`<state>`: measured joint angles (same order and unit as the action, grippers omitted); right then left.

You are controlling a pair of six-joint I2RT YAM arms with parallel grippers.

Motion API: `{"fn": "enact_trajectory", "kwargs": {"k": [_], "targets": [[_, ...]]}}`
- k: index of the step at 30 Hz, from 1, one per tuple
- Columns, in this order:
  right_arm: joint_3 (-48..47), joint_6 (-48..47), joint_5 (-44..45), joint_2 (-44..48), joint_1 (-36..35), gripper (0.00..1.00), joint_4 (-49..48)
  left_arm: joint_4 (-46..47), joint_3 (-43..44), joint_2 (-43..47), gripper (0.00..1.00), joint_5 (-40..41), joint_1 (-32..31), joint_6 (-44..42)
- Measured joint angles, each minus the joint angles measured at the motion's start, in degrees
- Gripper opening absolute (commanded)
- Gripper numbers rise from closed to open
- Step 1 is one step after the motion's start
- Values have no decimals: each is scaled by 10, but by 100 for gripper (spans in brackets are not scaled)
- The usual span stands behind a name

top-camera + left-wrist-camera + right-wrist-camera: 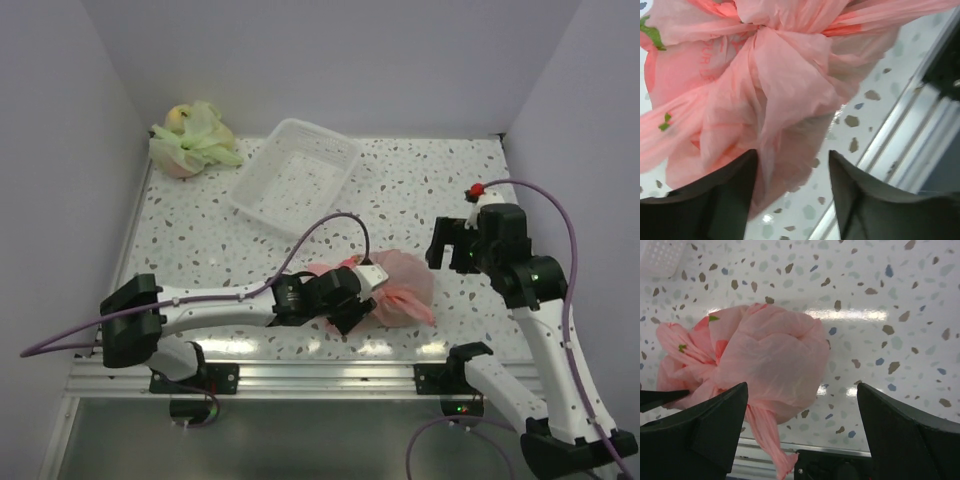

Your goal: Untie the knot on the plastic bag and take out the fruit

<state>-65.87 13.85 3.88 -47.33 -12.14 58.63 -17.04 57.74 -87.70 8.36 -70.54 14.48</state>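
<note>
The pink plastic bag (405, 288) lies near the table's front edge, crinkled and tied. In the left wrist view its knot (759, 31) is a bunched lump at the top, with folds fanning out below. My left gripper (792, 155) is open at the bag's left side, and a loose fold of plastic hangs between the jaws against the left finger (735, 190). My right gripper (801, 386) hovers wide open just right of the bag (770, 355), holding nothing. A twisted handle tail (765, 435) trails toward the rail. The fruit is hidden inside; the red and green patches are print on the plastic.
A white plastic basket (295, 175) sits tilted at the back centre. A knotted pale green bag (190, 140) with fruit rests in the back left corner. An aluminium rail (300, 375) runs along the near edge, close under the pink bag. Walls enclose three sides.
</note>
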Motion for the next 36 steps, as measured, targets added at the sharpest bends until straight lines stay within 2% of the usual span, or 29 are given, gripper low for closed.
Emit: {"fn": "enact_trajectory", "kwargs": {"k": [1, 4, 9, 13, 18, 21, 22, 24, 25, 26, 28, 29, 30, 33, 36], "targets": [[17, 5, -16, -6, -1, 91, -2, 2, -8, 20, 74, 0, -5, 15], [63, 18, -52, -27, -7, 89, -16, 6, -19, 80, 82, -1, -11, 59], [104, 33, -86, -41, -30, 88, -54, 25, -10, 123, 86, 20, -12, 118], [107, 44, -96, -66, -49, 88, -94, 17, 29, 84, 86, 50, -12, 149], [113, 56, -96, -105, -67, 87, -139, 16, 93, -10, 84, 84, -12, 166], [138, 63, -97, -114, -76, 83, -168, 15, 103, -53, 74, 101, -11, 175], [150, 67, -97, -114, -79, 82, -175, 13, 102, -63, 62, 103, -11, 178], [172, 72, -98, -114, -83, 75, -185, 11, 98, -76, 46, 107, -11, 186], [182, 76, -98, -115, -86, 71, -190, 11, 94, -78, 30, 108, -11, 194], [191, 78, -98, -115, -89, 66, -195, 10, 87, -78, 22, 108, -11, 200], [203, 81, -99, -118, -97, 48, -203, 13, 72, -73, 4, 110, -11, 205], [205, 84, -99, -120, -100, 41, -205, 14, 64, -69, 0, 110, -11, 207], [207, 85, -99, -123, -102, 23, -208, 14, 54, -63, 0, 110, -11, 209], [208, 87, -89, -127, -107, 1, -210, 13, 26, -34, 0, 112, -11, 211], [205, 91, -47, -125, -108, 0, -203, 6, 2, 0, 0, 120, -11, 220]]}}
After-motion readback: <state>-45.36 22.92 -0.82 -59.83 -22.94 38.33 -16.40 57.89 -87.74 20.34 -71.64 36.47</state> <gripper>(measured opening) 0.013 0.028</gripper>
